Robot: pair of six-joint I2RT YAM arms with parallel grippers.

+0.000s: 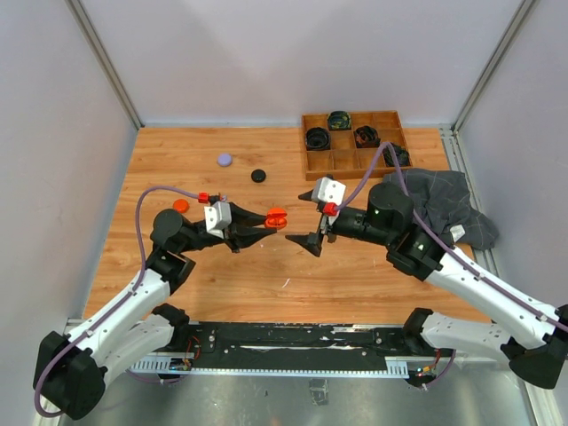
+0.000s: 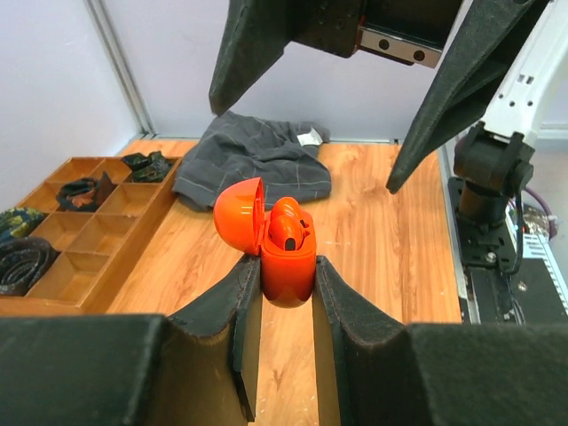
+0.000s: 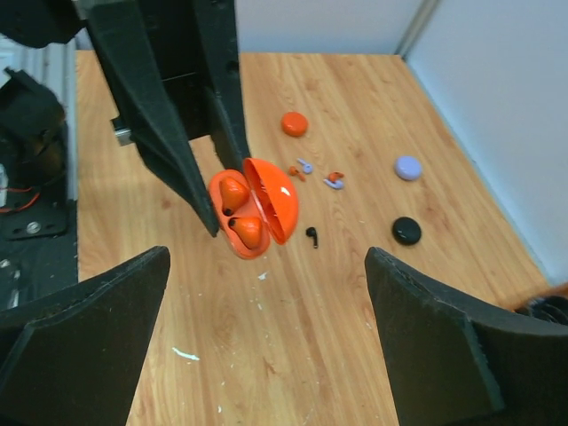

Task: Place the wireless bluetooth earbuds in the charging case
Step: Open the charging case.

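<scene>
Now the left pincer [image 1: 264, 224] is clamped on a round orange case [image 2: 288, 266] over the middle of the tabletop [image 3: 355, 337]. Its lid [image 2: 240, 213] is open, and two orange earbuds [image 3: 235, 192] sit inside. The right pincer [image 1: 308, 219] is wide apart, holding nothing. Tiny loose earbuds [image 3: 311, 236], black, orange and lilac, lie on the wood.

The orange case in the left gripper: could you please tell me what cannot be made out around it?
- Orange case, left wrist view: sides covered by the left gripper.
- Loose earbuds, top view: too small to find.
- Tray contents, top view: dark, too small to identify.
</scene>
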